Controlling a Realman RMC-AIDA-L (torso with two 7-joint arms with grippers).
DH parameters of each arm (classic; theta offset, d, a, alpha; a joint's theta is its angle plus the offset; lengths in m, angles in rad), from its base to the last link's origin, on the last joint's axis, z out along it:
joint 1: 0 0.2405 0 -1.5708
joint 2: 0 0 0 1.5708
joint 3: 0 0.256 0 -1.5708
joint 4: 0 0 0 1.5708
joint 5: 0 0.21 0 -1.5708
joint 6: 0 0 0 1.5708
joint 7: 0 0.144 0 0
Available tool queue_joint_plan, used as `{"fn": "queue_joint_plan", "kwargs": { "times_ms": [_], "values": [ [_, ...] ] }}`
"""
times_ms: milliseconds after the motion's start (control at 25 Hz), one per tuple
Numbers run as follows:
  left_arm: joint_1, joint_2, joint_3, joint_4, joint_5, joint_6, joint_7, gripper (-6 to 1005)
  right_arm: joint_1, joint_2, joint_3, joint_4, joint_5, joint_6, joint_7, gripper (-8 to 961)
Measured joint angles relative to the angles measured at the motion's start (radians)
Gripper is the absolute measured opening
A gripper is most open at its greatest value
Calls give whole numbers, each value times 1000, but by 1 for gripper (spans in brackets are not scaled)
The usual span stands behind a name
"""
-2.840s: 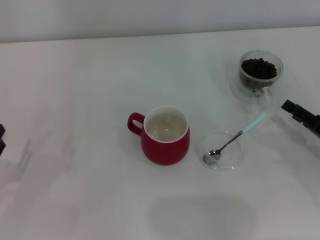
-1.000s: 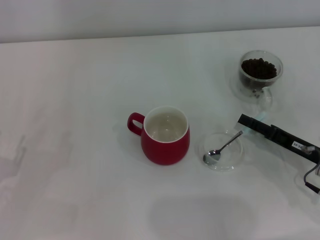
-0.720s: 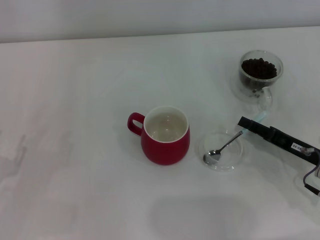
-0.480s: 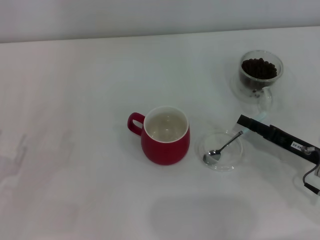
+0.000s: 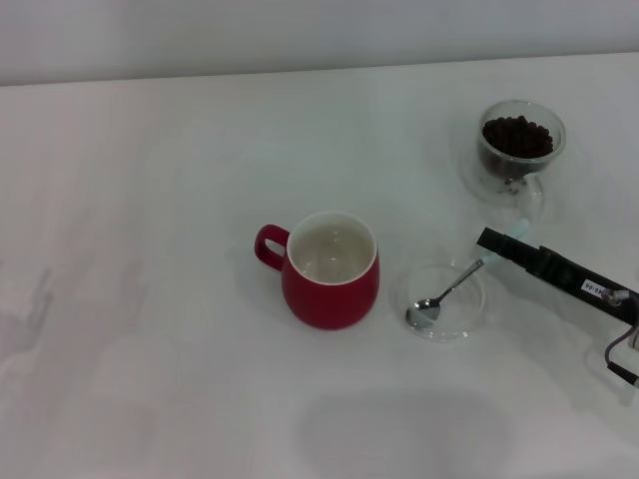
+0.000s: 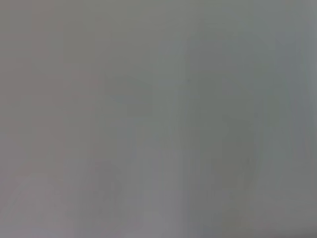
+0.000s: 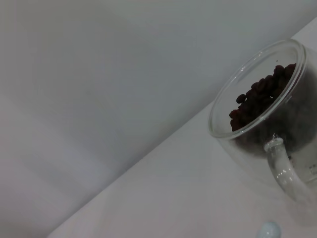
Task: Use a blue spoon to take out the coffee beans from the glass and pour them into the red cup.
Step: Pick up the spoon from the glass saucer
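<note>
At the table's 3 o'clock side, right gripper [image 5: 491, 241] covers the blue spoon [image 5: 449, 290] handle; grip state can't tell. Glass [image 5: 520, 141] at its 12 o'clock.

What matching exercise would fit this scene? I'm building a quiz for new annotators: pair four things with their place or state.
Things:
1. red cup
2. glass
3. blue spoon
4. right end effector

States:
A. holds the coffee beans
B. bowl lying in the clear saucer
C. empty, white inside showing
D. over the spoon's handle end

Pairs: 1-C, 2-A, 3-B, 4-D
</note>
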Motion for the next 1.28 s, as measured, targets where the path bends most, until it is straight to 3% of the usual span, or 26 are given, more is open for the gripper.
{"fn": "queue_joint_plan", "kwargs": {
  "times_ms": [200,1280],
  "values": [
    [1,0,0,0,0,-2,0,608,0,0,0,0,0,-1,0,421],
    [7,-3,0,-2,0,-6,0,605,13,2,0,2,-6,-28,-2,317]
  ]
}}
